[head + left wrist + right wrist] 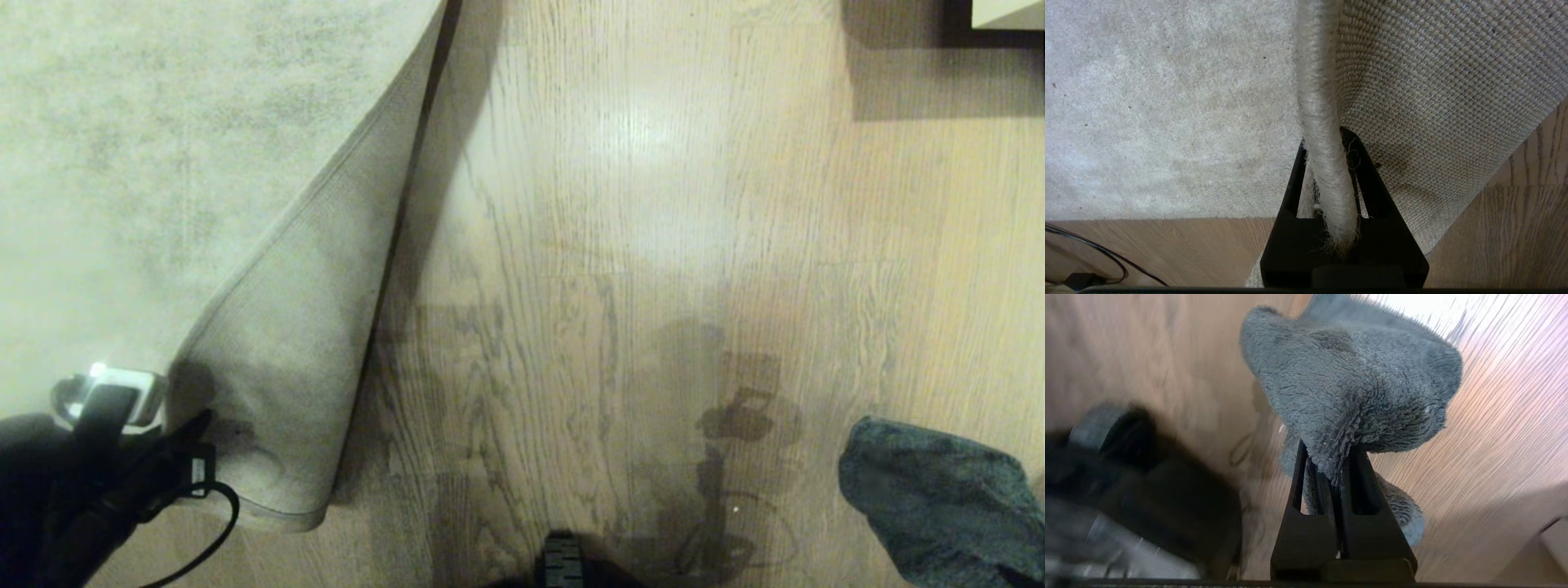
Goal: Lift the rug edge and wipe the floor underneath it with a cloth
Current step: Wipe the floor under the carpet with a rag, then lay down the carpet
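The pale mottled rug (122, 163) covers the left of the head view, its near corner folded up so that the woven tan backing (302, 327) faces me. My left gripper (192, 433) is at the lower left. In the left wrist view the left gripper (1327, 151) is shut on the rug's bound edge (1316, 81), with pile on one side and backing (1433, 102) on the other. The dark grey-teal cloth (939, 506) hangs at the lower right over the wood floor (620, 245). My right gripper (1331, 453) is shut on the cloth (1355, 384), above the floor (1494, 437).
A dark piece of furniture with a pale top (1008, 12) stands at the far right corner and casts a shadow. A black cable (220, 506) loops from the left arm. Part of my base (563, 563) shows at the bottom centre, blurred in the right wrist view (1147, 490).
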{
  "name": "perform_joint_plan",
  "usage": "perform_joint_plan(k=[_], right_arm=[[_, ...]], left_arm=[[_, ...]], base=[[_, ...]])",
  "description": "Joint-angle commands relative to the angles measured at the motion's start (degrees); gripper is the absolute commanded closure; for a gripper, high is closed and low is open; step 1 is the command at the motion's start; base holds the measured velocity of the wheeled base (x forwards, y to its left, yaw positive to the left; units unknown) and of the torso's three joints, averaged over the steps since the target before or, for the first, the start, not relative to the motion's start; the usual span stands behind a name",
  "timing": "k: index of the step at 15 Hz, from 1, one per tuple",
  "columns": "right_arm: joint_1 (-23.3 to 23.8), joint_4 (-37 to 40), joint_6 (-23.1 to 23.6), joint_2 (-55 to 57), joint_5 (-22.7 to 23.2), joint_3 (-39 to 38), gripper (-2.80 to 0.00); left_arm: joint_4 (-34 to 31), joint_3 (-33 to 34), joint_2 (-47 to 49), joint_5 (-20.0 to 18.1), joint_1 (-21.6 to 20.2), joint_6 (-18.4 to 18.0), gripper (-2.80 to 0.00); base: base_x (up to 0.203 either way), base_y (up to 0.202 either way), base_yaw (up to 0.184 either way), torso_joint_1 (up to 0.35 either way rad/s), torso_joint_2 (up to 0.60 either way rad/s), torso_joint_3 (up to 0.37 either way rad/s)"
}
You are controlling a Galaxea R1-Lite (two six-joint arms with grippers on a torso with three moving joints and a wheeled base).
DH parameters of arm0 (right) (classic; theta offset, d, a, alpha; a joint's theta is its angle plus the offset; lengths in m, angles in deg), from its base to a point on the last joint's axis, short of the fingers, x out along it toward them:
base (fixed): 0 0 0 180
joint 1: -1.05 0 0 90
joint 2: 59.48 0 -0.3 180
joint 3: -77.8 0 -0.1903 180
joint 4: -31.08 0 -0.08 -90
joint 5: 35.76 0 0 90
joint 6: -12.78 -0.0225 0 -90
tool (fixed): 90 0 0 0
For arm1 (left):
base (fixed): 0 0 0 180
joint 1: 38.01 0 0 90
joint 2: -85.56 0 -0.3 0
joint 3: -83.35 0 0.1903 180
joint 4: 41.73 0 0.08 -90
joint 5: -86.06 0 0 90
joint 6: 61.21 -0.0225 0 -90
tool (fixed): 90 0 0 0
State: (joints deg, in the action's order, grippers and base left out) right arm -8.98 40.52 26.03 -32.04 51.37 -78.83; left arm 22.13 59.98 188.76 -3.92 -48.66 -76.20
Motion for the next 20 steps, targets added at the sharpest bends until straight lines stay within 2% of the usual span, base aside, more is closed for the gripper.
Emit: perform_joint_plan(k=[1,3,5,7,10,20], right_arm=[[-0.2,8.7,-0.1,-11.7,1.6,0.1,0.00],[-0.4,12.4,-1.5,-11.2,4.2,0.3,0.00],[-0.4,11.8,-3.7,-11.3,4.3,0.1,0.00],[-0.4,12.6,-8.4,-11.3,4.0,0.0,0.00],[-0.4,13.2,-10.7,-11.3,4.0,0.0,0.00],[-0.4,13.2,-11.4,-11.3,3.7,0.0,0.00]], left_arm=[[2.7,0.0,0.1,0.0,0.0,0.0,0.00],[2.7,0.0,0.1,0.1,0.1,-0.1,0.00],[2.7,0.0,0.0,0.1,0.0,-0.1,0.00],[2.7,0.0,0.0,0.1,0.1,-0.1,0.00],[2.7,0.0,0.0,0.2,0.0,-0.1,0.00],[2.7,0.0,0.2,0.1,0.3,-0.1,0.00]], base=[[0.000,0.000,0.000,0.000,0.00,0.000],[0.000,0.000,0.000,0.000,0.00,0.000],[0.000,0.000,0.000,0.000,0.00,0.000],[0.000,0.000,0.000,0.000,0.00,0.000],[0.000,0.000,0.000,0.000,0.00,0.000],[0.000,0.000,0.000,0.000,0.00,0.000]])
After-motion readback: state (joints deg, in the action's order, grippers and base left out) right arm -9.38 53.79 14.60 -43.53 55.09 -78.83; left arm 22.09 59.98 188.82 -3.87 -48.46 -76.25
